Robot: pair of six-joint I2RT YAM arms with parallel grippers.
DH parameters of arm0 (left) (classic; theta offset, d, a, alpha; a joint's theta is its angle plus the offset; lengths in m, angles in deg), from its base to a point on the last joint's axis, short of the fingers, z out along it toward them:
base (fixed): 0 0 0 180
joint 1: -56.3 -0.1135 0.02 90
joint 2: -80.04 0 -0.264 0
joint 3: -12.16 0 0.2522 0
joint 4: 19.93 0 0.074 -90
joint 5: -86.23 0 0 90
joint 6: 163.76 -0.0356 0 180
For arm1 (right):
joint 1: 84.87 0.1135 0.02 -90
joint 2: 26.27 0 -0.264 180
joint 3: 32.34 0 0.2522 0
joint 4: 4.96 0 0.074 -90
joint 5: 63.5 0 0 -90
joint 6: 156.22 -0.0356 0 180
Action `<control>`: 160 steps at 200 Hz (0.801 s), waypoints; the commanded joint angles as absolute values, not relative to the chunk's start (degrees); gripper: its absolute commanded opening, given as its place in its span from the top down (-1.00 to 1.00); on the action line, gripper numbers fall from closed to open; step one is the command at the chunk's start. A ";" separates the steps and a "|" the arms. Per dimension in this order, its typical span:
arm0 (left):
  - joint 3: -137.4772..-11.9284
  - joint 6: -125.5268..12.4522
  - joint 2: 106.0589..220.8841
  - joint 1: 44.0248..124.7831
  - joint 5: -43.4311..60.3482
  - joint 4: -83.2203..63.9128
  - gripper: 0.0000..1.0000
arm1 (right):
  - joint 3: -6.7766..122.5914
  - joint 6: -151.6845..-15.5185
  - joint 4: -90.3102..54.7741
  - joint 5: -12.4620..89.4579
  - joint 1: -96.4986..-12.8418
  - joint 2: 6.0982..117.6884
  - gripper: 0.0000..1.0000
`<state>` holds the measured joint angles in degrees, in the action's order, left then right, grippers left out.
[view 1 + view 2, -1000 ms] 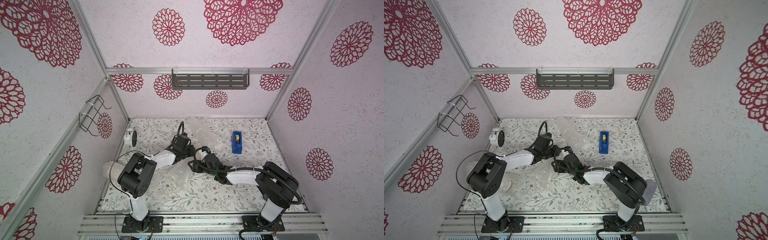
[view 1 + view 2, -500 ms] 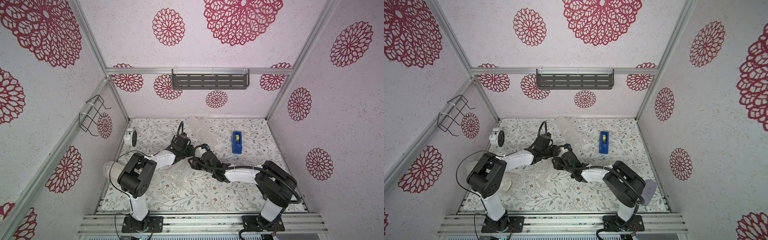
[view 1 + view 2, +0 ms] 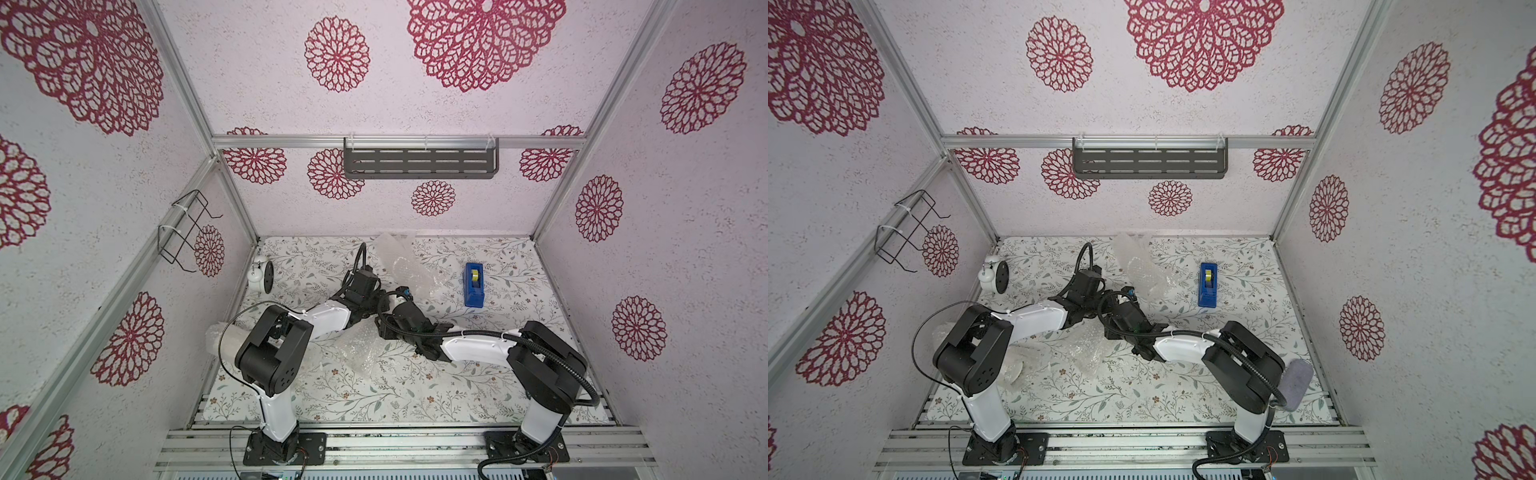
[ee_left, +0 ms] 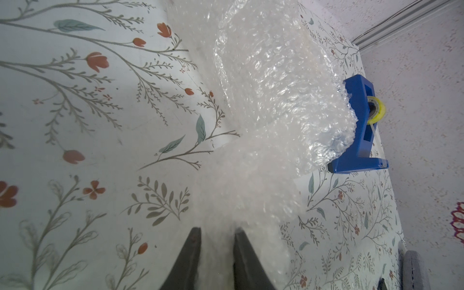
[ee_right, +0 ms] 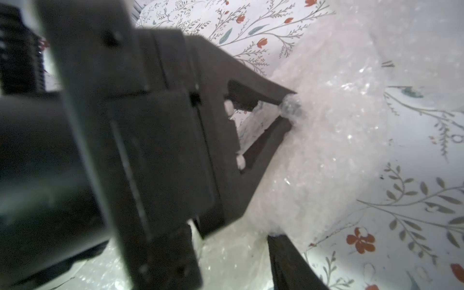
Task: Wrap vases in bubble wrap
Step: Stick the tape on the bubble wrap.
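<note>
Clear plastic: the bubble wrap (image 4: 263, 100) lies crinkled and heaped in a long roll-like mound on the floral surface (image 4: 88, 125). Its far edge is just beside the blue tape dispenser (image 4: 359, 130).
Left jaws: clamped on a gathered corner of the bubble wrap. The right wrist view shows the film pinched between the tips.
Right jaws: only one finger (image 5: 288, 263) shows, low beside the same mound. They stand apart.
Vases: the frosted vase (image 3: 1295, 384) lies on its side by the right arm's base, well apart from the held wrap. A wrapped bundle (image 3: 222, 336) sits beside the left arm's base, and we judge it a vase already covered. We cannot tell whether a vase hides inside the held mound.
Same sheet: part of the held wrap lies rumpled on the surface between the two arms.
Handling, wrap: we judge it light, limp and springy. It will drag and unfold rather than keep a shape. A bunched edge is the best hold, since a single layer may slip out or tear.
Handling, vases: we judge them hard, smooth, breakable and apt to roll when lying down. We would take one mid-body, gently, and steady it before rolling film around it.
</note>
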<state>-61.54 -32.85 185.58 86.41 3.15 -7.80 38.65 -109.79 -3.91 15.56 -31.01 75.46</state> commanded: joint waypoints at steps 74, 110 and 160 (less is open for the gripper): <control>-58.92 -32.87 185.45 87.52 5.51 4.53 0.51 | 39.44 -104.92 -4.99 9.26 -30.39 74.08 -0.20; -61.84 -34.28 185.26 87.20 4.77 8.97 0.47 | 35.78 -105.34 -1.05 25.69 -33.95 67.06 -0.40; -68.09 -39.81 182.37 86.38 0.29 20.22 0.14 | 22.82 -99.20 -0.26 27.50 -38.70 50.30 -0.46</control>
